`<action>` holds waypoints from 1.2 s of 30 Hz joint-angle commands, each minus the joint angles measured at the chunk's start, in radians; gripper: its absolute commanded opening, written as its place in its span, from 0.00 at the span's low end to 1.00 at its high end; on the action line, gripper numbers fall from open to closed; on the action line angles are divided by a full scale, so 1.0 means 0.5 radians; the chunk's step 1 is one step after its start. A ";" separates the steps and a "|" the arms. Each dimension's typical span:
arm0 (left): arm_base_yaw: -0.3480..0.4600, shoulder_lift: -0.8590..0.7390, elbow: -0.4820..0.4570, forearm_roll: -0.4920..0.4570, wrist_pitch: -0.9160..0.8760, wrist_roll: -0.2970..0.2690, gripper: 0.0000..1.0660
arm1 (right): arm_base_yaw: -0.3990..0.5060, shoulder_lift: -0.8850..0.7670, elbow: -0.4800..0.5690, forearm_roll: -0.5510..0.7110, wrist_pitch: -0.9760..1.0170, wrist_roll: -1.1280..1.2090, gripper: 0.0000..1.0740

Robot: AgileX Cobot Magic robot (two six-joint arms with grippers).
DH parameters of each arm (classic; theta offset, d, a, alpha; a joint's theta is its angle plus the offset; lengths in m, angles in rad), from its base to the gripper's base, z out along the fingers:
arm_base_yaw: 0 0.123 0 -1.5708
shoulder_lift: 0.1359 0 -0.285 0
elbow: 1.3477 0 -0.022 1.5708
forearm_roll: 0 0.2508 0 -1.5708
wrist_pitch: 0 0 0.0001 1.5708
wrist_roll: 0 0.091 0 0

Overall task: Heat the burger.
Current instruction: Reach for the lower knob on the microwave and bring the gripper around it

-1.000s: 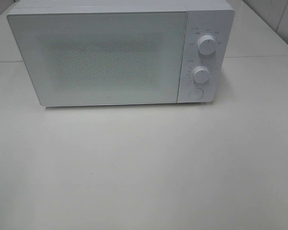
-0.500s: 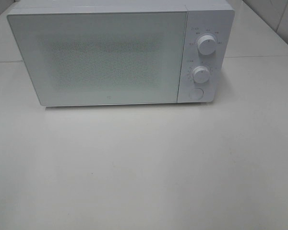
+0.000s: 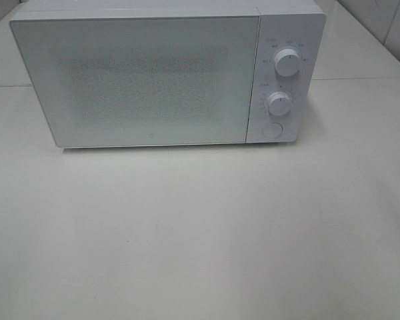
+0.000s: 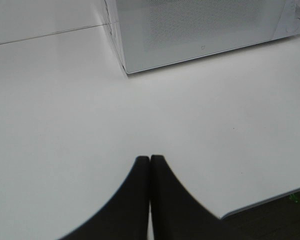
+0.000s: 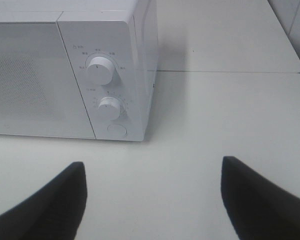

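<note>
One boxy, smooth white microwave [image 3: 153, 73] with two round knobs [image 3: 287, 63] sits on the matte bench [image 3: 200, 233]; left hand [image 4: 150, 160] pinched closed, right hand [image 5: 152, 163] spread.

So there's a white microwave [image 3: 167, 73] sitting toward the back of a plain white table [image 3: 200, 233], door [image 3: 140, 80] closed. The door has that speckled mesh window and you can't see anything through it. The control strip on the right has two round white knobs stacked, upper knob [image 3: 287, 63] above lower knob [image 3: 279, 103], with a round button [image 3: 272, 131] under them. A seam [image 5: 230, 72] in the tabletop runs off behind the microwave.
</note>
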 commanded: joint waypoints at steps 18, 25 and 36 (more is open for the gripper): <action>0.008 -0.008 0.006 -0.032 -0.034 0.004 0.00 | 0.002 0.902 -0.006 -0.002 -1.136 -0.034 0.67; 0.008 -0.008 0.006 -0.032 -0.034 0.004 0.00 | 0.002 1.236 -0.006 -0.002 -1.556 -0.022 0.67; 0.008 -0.008 0.006 -0.032 -0.034 0.004 0.00 | 0.002 1.544 -0.006 -0.002 -1.956 -0.010 0.67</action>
